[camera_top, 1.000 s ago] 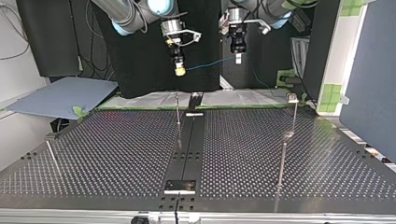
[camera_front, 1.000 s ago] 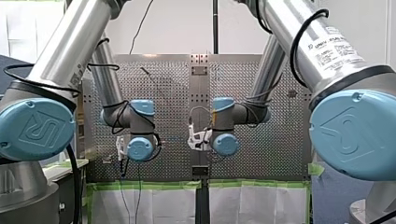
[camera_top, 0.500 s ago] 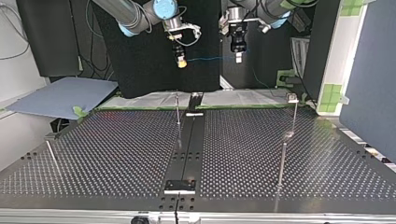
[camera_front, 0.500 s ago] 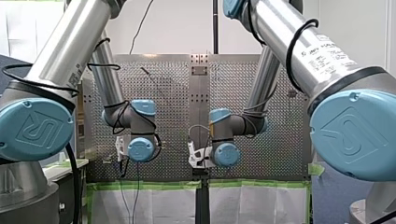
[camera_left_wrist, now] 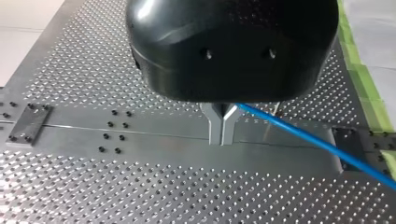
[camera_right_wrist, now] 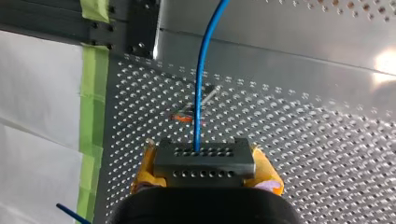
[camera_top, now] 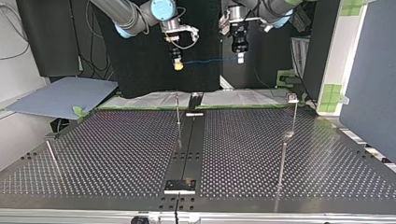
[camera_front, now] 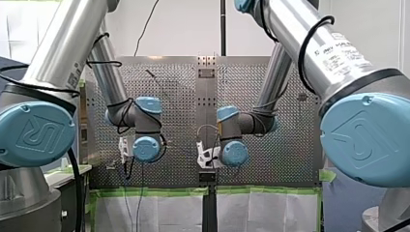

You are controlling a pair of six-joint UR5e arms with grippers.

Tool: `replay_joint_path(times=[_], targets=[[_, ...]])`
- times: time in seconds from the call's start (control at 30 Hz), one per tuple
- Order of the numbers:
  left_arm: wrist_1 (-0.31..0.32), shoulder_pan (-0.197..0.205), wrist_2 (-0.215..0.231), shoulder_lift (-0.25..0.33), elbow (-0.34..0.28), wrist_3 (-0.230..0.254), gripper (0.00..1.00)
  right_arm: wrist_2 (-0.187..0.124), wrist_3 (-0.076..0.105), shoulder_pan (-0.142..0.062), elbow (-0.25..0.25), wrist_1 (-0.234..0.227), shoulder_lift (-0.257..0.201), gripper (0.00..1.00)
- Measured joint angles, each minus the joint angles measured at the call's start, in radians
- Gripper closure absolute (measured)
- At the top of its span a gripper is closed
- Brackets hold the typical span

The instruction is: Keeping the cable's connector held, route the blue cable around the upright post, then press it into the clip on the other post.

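Note:
In the right wrist view my right gripper, with yellow pads, is shut on the grey connector block, and the blue cable runs straight ahead out of it. In the left wrist view my left gripper has its metal fingers shut on the blue cable, which trails off to one side. In the top view both grippers hang high above the table's far edge, my right gripper at the left and my left gripper at the right, with the cable stretched almost level between them. An upright post stands below my right gripper.
A post topped with a clip stands at the top view's far right, and another thin post nearer the camera. A leaning rod is at the left. A dark centre rail splits the perforated table. Green tape edges the far side.
My right gripper rose and shifted slightly toward the top view's left with the connector. The cable between the grippers went from slanted to nearly level. My left gripper barely moved.

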Motion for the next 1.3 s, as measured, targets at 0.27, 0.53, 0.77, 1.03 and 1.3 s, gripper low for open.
replay_joint_path(times=[0.27,0.53,0.77,1.03,1.3], targets=[[-0.079,0.011,-0.001,0.080,0.000,0.000,1.00,-0.064,0.063,-0.011,-0.031,0.051,-0.077,1.00],[-0.130,0.033,-0.005,0.159,0.009,-0.002,1.00,-0.145,0.083,-0.017,-0.111,0.134,-0.161,1.00],[-0.200,0.099,0.020,0.232,0.064,-0.002,1.00,-0.194,0.088,-0.018,-0.191,0.214,-0.241,1.00],[-0.279,0.141,0.017,0.310,0.141,-0.033,1.00,-0.214,0.097,-0.023,-0.264,0.282,-0.323,1.00],[-0.356,0.159,0.011,0.388,0.219,-0.035,1.00,-0.234,0.102,-0.027,-0.302,0.296,-0.370,1.00]])
